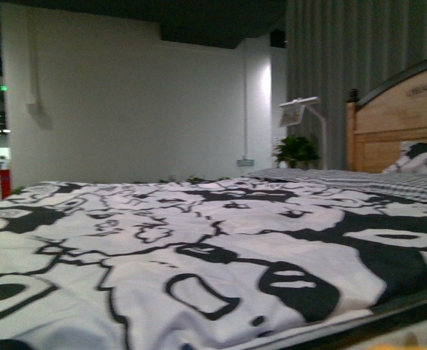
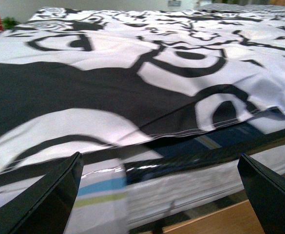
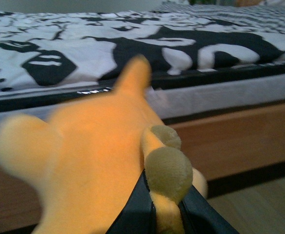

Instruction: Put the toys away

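Observation:
An orange-yellow plush animal with olive-green bumps fills the right wrist view, hanging in front of the bed's side. My right gripper is shut on it, its dark fingers pinching the plush just under a green bump. In the left wrist view my left gripper stands open, with its two dark fingers wide apart and nothing between them, close to the bed's edge. Neither arm shows in the front view, only a bit of the toy at the lower right edge.
A bed with a black-and-white patterned cover fills the front view, with a wooden headboard and a pillow at the right. A potted plant and a lamp stand behind. The mattress side and wooden floor lie below.

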`<state>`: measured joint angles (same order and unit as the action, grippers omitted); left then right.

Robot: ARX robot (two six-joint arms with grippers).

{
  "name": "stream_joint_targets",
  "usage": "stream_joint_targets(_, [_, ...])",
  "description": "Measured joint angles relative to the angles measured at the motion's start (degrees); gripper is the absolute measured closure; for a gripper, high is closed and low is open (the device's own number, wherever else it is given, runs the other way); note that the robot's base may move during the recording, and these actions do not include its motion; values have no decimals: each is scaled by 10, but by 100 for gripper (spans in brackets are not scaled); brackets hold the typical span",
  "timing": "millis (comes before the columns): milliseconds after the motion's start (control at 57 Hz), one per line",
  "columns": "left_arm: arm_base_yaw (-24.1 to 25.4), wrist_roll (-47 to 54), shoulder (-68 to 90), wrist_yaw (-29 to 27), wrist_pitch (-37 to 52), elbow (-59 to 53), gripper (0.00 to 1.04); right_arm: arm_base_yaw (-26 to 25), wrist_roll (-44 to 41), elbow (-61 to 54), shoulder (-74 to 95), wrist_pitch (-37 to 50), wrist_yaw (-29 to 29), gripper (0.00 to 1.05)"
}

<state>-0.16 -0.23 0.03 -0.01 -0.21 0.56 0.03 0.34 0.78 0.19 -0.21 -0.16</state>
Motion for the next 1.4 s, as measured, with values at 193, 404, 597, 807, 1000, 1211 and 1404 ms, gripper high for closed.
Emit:
stream_joint_targets(193, [0,0,1,-2,0,0,6,0,-2,0,0,-1,6,99])
stream_joint_targets(404, [0,0,1,-1,0,0,6,0,-2,0,0,-1,-3,99])
stream_joint_targets(597, [0,0,1,0,0,0,6,0,-2,0,0,-1,1,99])
stream_joint_targets(807, [0,0,1,-2,0,0,6,0,-2,0,1,-1,3,99])
stream_joint_targets(1000, [0,0,1,-2,0,0,6,0,-2,0,0,-1,0,99])
stream_joint_targets(1211, [0,0,1,-2,0,0,6,0,-2,0,0,-1,2,99])
stream_joint_targets(1404, [0,0,1,2,0,0,6,-1,-1,0,0,-1,6,99])
